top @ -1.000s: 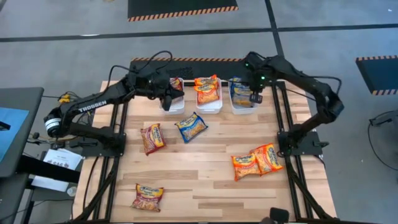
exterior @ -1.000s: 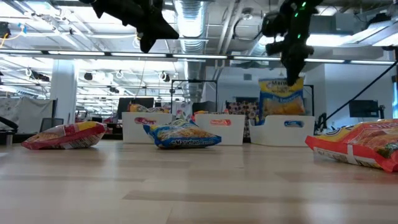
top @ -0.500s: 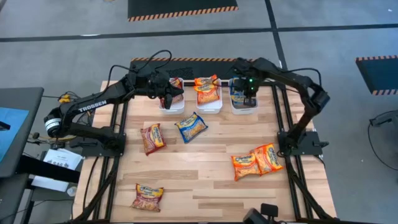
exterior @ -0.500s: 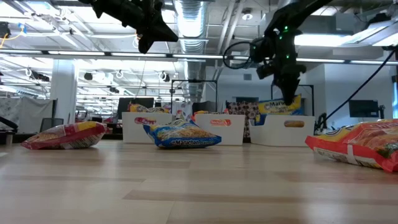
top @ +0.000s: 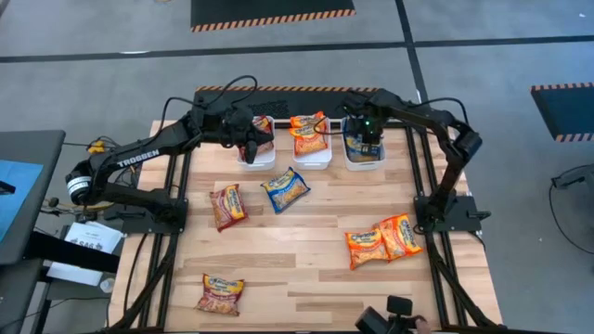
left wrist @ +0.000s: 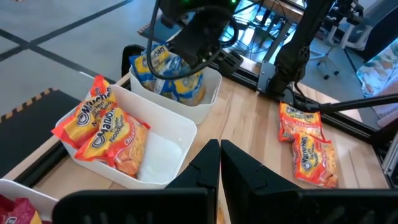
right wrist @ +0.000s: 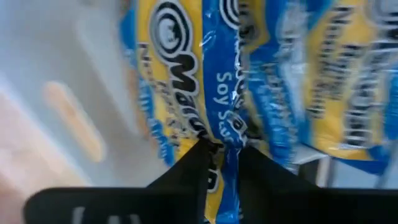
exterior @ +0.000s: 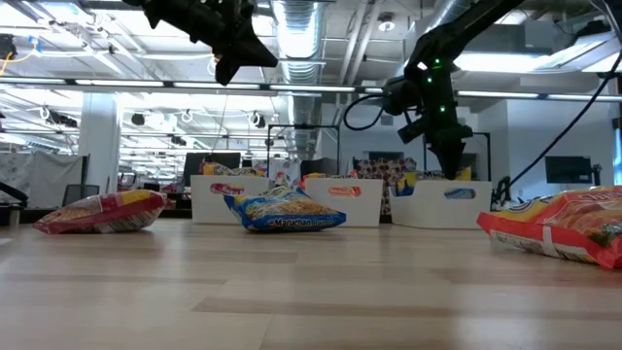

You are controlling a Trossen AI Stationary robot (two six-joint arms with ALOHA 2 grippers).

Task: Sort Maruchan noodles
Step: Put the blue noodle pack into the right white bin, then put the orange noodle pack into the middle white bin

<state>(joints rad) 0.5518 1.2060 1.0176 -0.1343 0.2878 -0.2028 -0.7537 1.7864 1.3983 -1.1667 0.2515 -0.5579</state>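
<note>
The right hand (top: pixel 364 141) is reaching down into the white bin (top: pixel 362 160) nearest the table's far right corner, its fingers pinching a blue noodle packet (right wrist: pixel 233 93) (others are lying under it). The left hand (top: pixel 249 148), clenched empty, is hovering over the leftmost bin (top: pixel 257 158).

The floor (top: pixel 111 56) is gray and smooth, with dark lines crossing it. A black mat (top: pixel 271 11) with an orange striped edge lies past the wooden table (top: pixel 306 250). Another mat (top: pixel 564 107) lies off to one side. The room behind is big and bright. Long lights (exterior: pixel 117 86) and silver pipes (exterior: pixel 301 29) hang from the ceiling. A white pillar (exterior: pixel 98 146) stands far back.
</note>
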